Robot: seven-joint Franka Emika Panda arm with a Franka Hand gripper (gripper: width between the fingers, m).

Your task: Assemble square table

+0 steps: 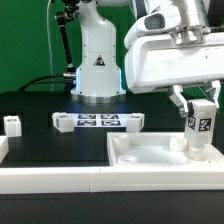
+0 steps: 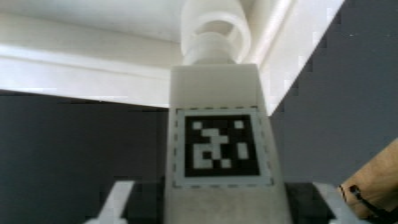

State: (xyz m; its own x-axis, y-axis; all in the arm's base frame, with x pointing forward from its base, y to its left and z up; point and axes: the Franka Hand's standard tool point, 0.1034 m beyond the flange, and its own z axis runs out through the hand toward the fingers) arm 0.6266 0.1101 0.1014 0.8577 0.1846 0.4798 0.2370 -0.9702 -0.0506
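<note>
Green backdrop, black worktop (image 1: 40, 140).

- Tabletop (image 1: 160, 157): white tray with raised rims, lying flat at four to five o'clock of the exterior view.
- Held leg (image 1: 201, 130): upright at three o'clock, tag facing the camera, standing over the tabletop's near right corner. In the wrist view its peg (image 2: 214, 40) points at that white corner. You cannot tell whether it is seated.
- Pincer (image 1: 198, 108): jaws partway apart, clamped on the held leg's upper sides.
- Loose leg (image 1: 12, 124): at nine o'clock, well apart from the tabletop.
- Second loose leg (image 1: 135, 121): just beside the marker board (image 1: 95, 122).

Step in hand, by your judgement: fitting a leg into a tabletop corner; no other leg shows mounted. Your next move calls for keeping the leg plumb, its peg centred on the corner socket, then pressing and turning it home without skew.
</note>
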